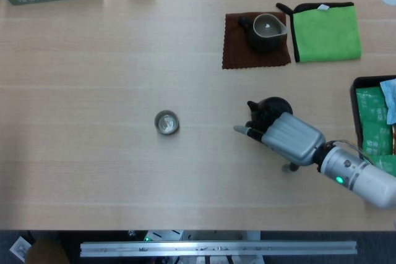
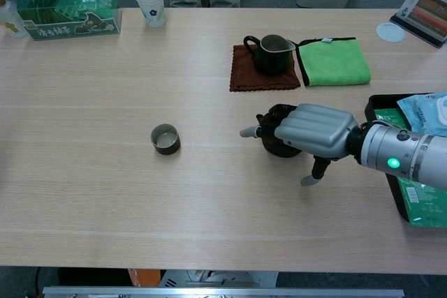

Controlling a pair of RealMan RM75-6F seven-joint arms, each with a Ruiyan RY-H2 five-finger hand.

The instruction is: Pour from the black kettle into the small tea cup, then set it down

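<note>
Black kettle sits on the table in the head view, right of the small tea cup, the right hand covering its near side. Chest view: that hand lies over the kettle; whether it grips, I cannot tell.

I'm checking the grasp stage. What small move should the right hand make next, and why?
Probably close the fingers around the black kettle. The right hand lies over its near side with the thumb apart, the kettle is on the table, and the small tea cup stands well off.
</note>
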